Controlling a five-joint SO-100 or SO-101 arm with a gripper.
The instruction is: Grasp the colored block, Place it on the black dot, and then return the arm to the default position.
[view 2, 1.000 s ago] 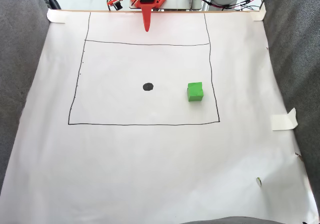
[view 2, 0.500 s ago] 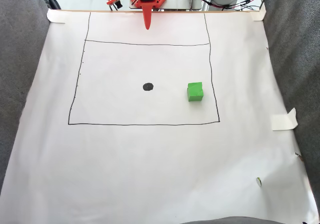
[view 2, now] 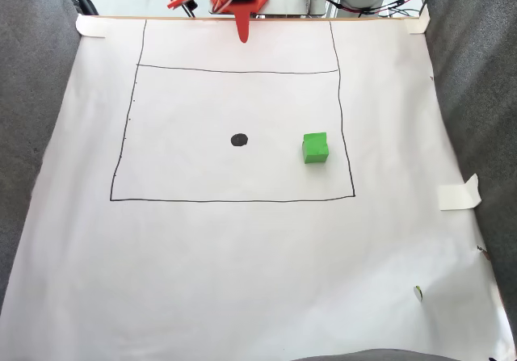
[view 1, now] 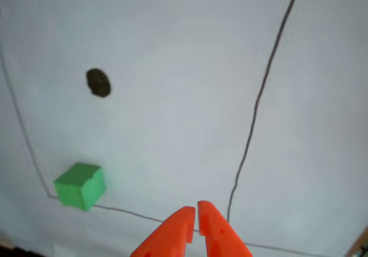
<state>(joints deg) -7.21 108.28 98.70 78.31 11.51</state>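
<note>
White paper (view 2: 242, 256) covers the table, with grey fabric (view 2: 32, 135) down both sides and a hand-drawn black rectangle (view 2: 234, 200) on it; at the far edge in the fixed view hangs the orange gripper (view 2: 242, 36), its fingers nearly together with a thin slit between, holding nothing; the colored block (view 2: 315, 147) sits inside the rectangle, well apart from the gripper, nearer the camera and to its right; the black dot (view 2: 239, 140) lies left of it; the arm behind is cut off.

In the other view the gripper (view 1: 196, 210) points up-frame; block (view 1: 80, 185) low left, dot (view 1: 98, 83) beyond.
</note>
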